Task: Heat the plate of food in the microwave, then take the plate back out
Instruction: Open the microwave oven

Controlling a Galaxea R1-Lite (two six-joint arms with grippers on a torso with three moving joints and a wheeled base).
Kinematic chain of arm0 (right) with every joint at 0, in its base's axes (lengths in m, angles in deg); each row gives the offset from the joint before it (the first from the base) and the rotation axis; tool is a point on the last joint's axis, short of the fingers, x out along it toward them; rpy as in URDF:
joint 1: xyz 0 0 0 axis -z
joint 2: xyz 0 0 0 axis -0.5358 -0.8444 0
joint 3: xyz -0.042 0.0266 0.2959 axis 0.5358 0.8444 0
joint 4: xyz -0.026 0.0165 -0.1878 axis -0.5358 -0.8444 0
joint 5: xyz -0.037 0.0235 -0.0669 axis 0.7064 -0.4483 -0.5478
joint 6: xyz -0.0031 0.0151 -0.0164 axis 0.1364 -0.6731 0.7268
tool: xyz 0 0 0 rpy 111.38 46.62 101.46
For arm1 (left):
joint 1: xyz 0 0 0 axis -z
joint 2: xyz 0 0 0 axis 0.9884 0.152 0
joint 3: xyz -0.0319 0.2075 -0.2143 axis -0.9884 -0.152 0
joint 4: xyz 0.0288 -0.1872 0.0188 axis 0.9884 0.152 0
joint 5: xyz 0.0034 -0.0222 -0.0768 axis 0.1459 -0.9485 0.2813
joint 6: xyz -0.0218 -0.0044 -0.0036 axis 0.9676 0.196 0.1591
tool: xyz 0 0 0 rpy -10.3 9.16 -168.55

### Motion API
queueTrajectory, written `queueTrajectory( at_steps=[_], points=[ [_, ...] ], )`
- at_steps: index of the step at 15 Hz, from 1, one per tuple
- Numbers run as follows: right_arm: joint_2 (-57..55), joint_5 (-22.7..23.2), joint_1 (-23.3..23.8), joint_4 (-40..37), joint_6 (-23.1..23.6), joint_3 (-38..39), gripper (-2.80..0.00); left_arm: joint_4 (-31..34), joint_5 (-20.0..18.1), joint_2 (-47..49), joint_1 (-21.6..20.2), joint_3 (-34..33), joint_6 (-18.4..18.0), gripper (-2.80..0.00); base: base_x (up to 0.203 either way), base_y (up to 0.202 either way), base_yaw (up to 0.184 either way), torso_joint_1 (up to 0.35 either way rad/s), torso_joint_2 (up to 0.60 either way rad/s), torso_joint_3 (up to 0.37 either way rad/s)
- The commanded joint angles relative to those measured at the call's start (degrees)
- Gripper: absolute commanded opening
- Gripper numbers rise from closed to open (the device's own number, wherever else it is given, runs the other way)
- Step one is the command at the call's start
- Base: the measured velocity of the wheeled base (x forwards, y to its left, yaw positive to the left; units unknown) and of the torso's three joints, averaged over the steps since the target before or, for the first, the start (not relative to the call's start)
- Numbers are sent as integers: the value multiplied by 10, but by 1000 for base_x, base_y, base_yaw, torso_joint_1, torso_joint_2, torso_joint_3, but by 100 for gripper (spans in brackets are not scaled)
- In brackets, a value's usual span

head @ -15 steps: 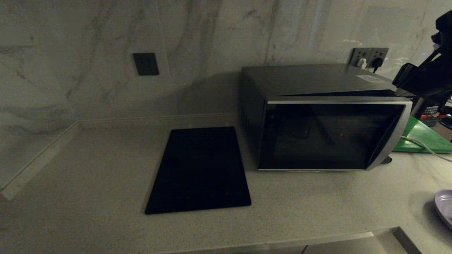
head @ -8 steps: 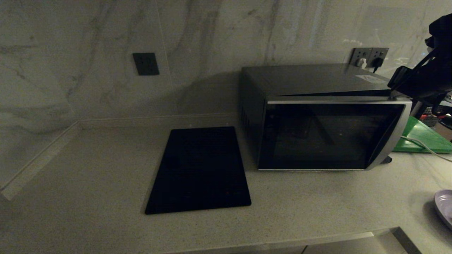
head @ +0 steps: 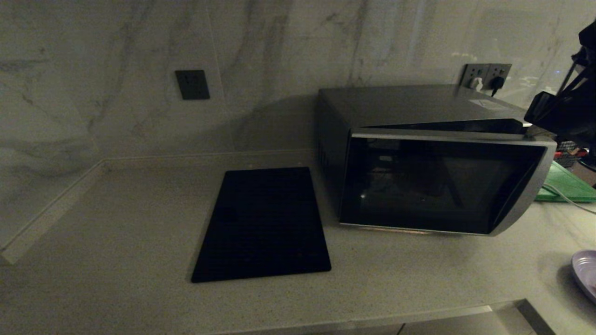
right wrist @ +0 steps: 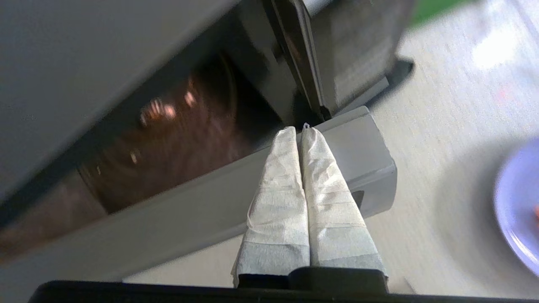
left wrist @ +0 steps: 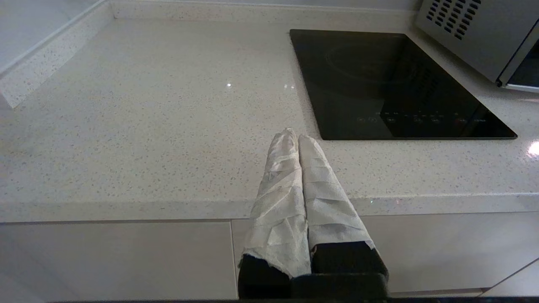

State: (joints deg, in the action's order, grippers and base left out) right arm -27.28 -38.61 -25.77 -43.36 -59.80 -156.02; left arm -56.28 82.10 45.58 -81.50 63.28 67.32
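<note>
Speckled pale stone is making up the tabletop (head: 116, 223), and the microwave (head: 419, 153) is sitting on it toward the right, backed against a marble wall (head: 139, 56). Its door (head: 437, 186) is standing ajar, swung out from the body on the handle side, with a dark gap showing along the top edge. In the right wrist view the cavity behind that gap is showing only dim reddish reflections; what it is holding cannot be told.

The right tool (right wrist: 301, 128) is resting at the door's outer top corner, its two cloth-wrapped fingers (right wrist: 280, 189) pressed together with nothing between them, tips lying against the door's silver frame.

The plate (head: 587, 274) is sitting on the tabletop at the far right, well apart from the microwave and cut off by the edge of the head view. In the right wrist view a small orange bit is showing at its rim (right wrist: 511, 210).

A black cooktop (head: 263, 223) is lying flat just left of the microwave. A green board (head: 565, 186) is lying behind the microwave's right side, with a white cable (head: 565, 197) crossing it.

The left tool (left wrist: 297, 135) is hanging in front of the tabletop's edge, near the cooktop's front corner, wrapped fingers closed together and holding nothing.
</note>
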Motion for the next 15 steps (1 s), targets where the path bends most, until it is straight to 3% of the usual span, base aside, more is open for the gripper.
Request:
queueTrajectory(
  at_steps=[1,6,10,15],
  points=[
    [26,6,-1,-38,-3,10,-280,0,0,1,0,0,0,-280,0,0,0,0,0,0],
    [81,64,-3,-113,-6,12,-280,0,0,1,0,0,0,-280,0,0,0,0,0,0],
    [120,78,-3,-105,-1,6,-280,0,0,1,0,0,0,-280,0,0,0,0,0,0],
    [85,67,-2,-61,0,7,-280,0,0,1,0,0,0,-280,0,0,0,0,0,0]
  ],
)
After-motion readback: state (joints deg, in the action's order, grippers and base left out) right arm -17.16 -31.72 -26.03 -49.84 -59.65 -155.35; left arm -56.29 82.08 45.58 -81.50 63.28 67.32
